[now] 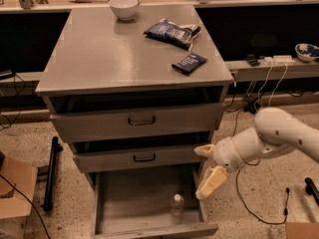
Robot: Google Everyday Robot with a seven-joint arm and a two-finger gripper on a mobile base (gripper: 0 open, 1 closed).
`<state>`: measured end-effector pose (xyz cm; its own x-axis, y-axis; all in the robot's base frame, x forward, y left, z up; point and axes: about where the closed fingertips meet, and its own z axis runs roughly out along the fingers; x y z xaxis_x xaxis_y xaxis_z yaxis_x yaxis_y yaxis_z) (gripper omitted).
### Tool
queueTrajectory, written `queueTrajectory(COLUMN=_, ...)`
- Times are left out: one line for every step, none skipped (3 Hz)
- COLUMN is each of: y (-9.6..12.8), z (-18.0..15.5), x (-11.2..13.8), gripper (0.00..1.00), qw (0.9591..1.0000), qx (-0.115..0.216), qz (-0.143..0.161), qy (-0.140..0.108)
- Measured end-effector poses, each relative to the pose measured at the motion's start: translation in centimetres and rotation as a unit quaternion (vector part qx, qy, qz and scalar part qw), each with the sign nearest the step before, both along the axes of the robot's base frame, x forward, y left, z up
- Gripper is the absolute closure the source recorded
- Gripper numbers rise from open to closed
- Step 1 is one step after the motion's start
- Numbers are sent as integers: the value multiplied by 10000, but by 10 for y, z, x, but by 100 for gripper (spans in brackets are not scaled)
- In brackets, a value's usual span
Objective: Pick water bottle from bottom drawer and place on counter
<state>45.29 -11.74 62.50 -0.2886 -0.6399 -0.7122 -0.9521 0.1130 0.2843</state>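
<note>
In the camera view the water bottle point(177, 209) stands upright, cap up, near the front right of the open bottom drawer point(130, 203). It lies below and slightly left of the gripper point(199, 173), which hangs just beside the drawer's right wall and above its rim. The gripper's two fingers are spread apart with nothing between them, angled left and down toward the drawer. The white arm point(279, 133) reaches in low from the right, well below the counter point(119, 54).

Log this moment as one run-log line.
phase: pre-grasp | claw: open, empty, over right edge of bottom drawer | water bottle: upright in drawer, ungrasped | counter: no bottle yet
</note>
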Motion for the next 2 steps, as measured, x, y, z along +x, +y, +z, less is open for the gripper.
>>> queueTrajectory(y=13, z=-24, x=10, gripper=0, qw=9990, qx=414, qz=-157, qy=17)
queueTrajectory(y=22, z=-48, x=18, gripper=0, qw=9977, qx=633, qz=-209, qy=85)
